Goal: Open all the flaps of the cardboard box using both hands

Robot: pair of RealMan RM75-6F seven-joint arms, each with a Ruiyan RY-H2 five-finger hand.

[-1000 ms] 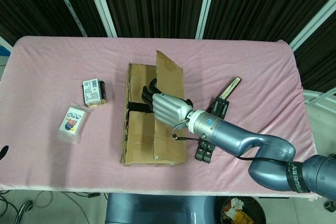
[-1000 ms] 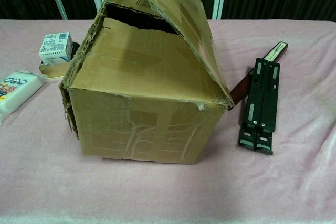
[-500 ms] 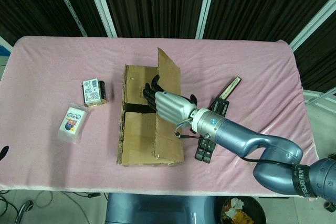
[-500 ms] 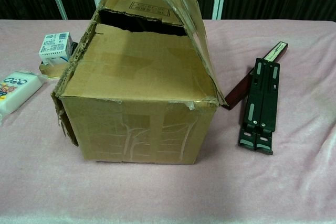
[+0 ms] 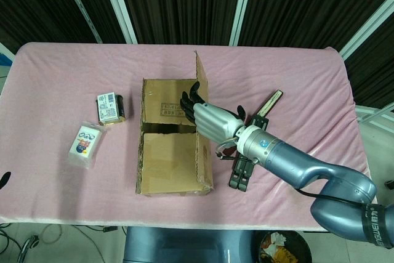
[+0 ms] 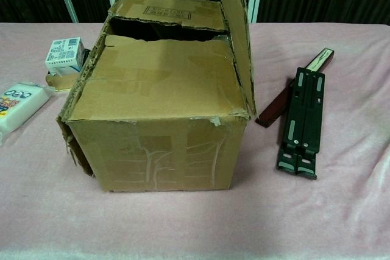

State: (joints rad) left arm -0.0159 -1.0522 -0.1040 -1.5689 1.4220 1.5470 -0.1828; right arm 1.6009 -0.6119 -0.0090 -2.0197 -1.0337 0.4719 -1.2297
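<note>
Now right hand (image 5: 212,119) presses raised flap (image 5: 204,115) upright, fingers flat, gripping nothing.

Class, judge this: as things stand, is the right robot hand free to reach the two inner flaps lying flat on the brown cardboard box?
Probably yes: the right robot hand is already beside the raised side flap, and nothing covers the inner flaps.

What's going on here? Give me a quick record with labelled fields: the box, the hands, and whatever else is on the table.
Box: cardboard box on the pink table
Raised flap: right flap stands nearly upright
Other flaps: two inner flaps lie flat, a dark gap between them
Right hand: right hand presses against the upright flap
Left hand: not in view
Left of box: small white carton, flat packet
Right of box: black folding stand, dark red strip
</note>
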